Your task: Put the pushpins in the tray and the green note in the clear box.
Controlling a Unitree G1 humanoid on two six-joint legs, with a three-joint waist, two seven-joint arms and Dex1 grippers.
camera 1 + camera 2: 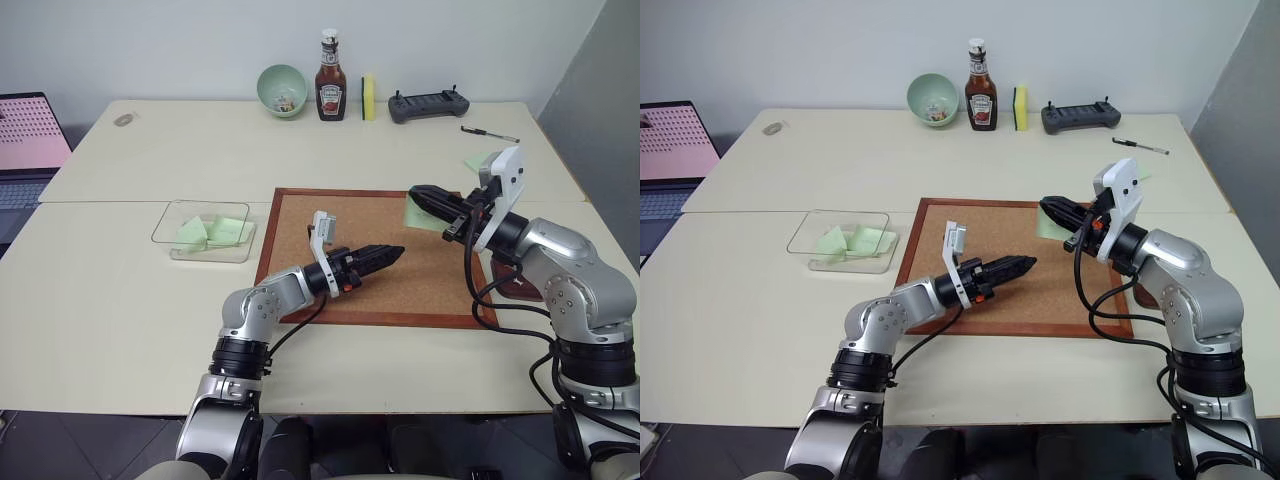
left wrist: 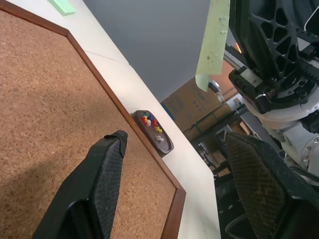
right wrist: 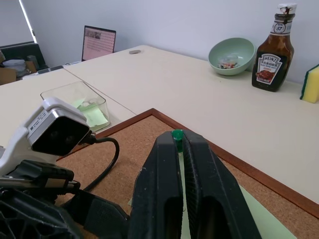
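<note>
My right gripper [image 1: 415, 192] hovers over the far right part of the cork board [image 1: 300, 230], shut on a dark green pushpin [image 3: 177, 134] at its fingertips. The pale green note [image 2: 213, 35] hangs down from that grip, above the board. My left gripper [image 1: 395, 253] stands open over the middle of the board, pointing toward the note, with nothing between its fingers. The small dark tray [image 2: 154, 132] with several coloured pushpins sits just off the board's right edge, mostly behind my right arm. The clear box [image 1: 172, 225] lies left of the board with green paper pieces inside.
Along the table's far edge stand a pale green bowl [image 1: 282, 90], a ketchup bottle [image 1: 331, 90], a yellow sponge [image 1: 368, 97] and a dark controller [image 1: 428, 105]. A pen [image 1: 490, 133] and a green slip [image 1: 480, 160] lie far right. A laptop [image 1: 25, 140] sits far left.
</note>
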